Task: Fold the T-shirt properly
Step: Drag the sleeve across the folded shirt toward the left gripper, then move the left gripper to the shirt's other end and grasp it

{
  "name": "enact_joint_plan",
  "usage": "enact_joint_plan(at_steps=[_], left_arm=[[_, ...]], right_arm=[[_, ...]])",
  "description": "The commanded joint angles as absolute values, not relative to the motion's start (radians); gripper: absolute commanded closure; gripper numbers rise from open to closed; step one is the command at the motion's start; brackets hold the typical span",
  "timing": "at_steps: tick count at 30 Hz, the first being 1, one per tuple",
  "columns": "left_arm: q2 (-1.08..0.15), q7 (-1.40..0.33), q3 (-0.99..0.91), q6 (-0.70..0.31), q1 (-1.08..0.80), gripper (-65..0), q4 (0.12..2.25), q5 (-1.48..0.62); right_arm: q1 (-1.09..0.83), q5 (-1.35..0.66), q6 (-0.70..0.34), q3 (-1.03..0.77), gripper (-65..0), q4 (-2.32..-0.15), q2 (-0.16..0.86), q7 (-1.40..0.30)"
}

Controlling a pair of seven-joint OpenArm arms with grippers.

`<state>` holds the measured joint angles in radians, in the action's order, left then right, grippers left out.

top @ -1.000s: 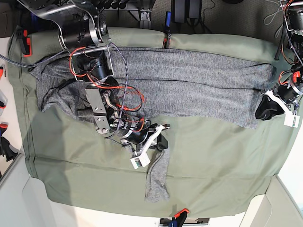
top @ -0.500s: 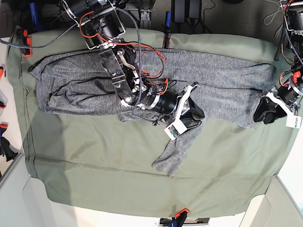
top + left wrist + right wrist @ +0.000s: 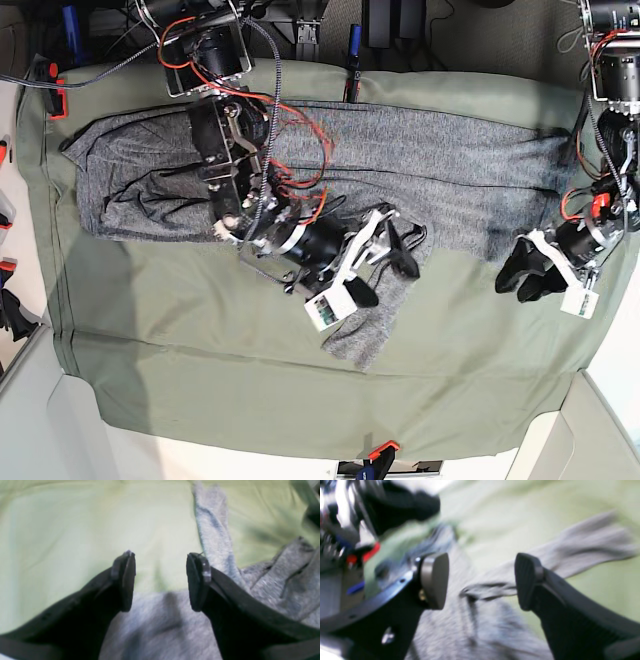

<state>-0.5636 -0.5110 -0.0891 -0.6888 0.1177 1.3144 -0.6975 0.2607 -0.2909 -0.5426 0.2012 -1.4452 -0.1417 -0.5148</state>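
The heather-grey T-shirt (image 3: pixel 450 160) lies stretched along the far half of the table, with one loose flap (image 3: pixel 365 325) hanging toward the front. My right gripper (image 3: pixel 385 275) is open and empty well above the shirt where that flap starts. In the right wrist view its pads (image 3: pixel 435 580) stand wide apart over grey knit (image 3: pixel 480 635). My left gripper (image 3: pixel 520 280) is open and empty at the shirt's near right corner. In the left wrist view its fingertips (image 3: pixel 125 580) straddle the shirt's edge (image 3: pixel 160 630), with a grey fold (image 3: pixel 212 530) to the right.
An olive-green cloth (image 3: pixel 200 350) covers the whole table under the shirt. Red clamps pin it at the far left (image 3: pixel 55 95) and the front edge (image 3: pixel 382 450). The right arm's body and red wiring (image 3: pixel 240 150) lie across the shirt's left half.
My right gripper has let go of the flap, opened and drawn back left. My left gripper has opened and moved left and toward the front, off the shirt's right end.
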Motion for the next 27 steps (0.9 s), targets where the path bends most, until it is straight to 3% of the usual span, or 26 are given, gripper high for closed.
enact_joint_plan(at_steps=[1, 7, 14, 19, 27], left_arm=[[-0.564, -0.471, -0.062, -0.698, 0.166, -35.3, 1.328, -0.689], [-0.471, -0.393, 0.120, -0.664, 0.318, -35.3, 1.283, -0.488], [-0.327, -0.249, 0.237, -0.527, 0.487, -35.3, 0.992, -0.308], [-0.259, -0.223, 0.237, -0.528, 0.565, -35.3, 0.786, -0.310], [-0.190, -0.199, 0.237, -0.592, 0.572, -34.3, 0.735, -0.313]], right_arm=[[0.285, -0.321, -0.546, 0.167, -40.7, -1.492, -0.150, -0.519], [0.283, -0.440, -0.546, -0.039, -40.7, -1.636, -0.115, -0.734], [0.183, -0.538, -0.547, -0.236, -40.7, -1.671, 0.038, -0.740], [0.082, -0.631, -0.554, -0.375, -40.7, -1.671, 0.100, -0.741], [0.018, -0.654, -0.558, -0.492, -40.7, -1.671, 0.099, -0.738]])
